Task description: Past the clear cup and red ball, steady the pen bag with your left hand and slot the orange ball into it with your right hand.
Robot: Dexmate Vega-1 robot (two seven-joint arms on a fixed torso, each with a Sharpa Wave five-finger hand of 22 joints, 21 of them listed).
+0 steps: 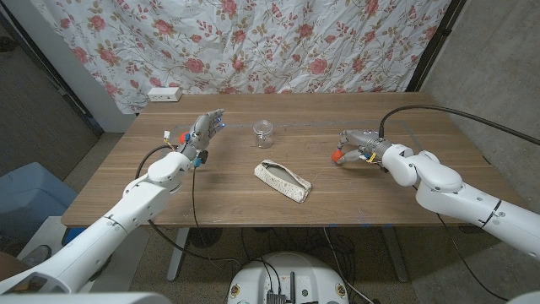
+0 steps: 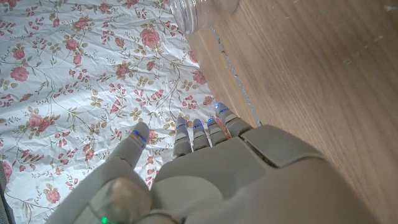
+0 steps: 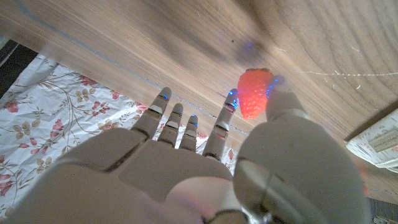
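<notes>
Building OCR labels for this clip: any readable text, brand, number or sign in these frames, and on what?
None readable.
Pen bag: printed pattern, too small to tell if it holds text.
Clear cup: no label visible.
White box at the table's far edge: no markings legible.

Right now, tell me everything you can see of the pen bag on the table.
The pen bag is a long, flat, soft-looking pouch, pale cream with a fine pattern and a dark line, likely a zipper, along its length. It lies slantwise on the wooden table near the front middle, in front of the clear cup. Neither the left hand nor the right hand touches it. Whether it is open is unclear.
</notes>
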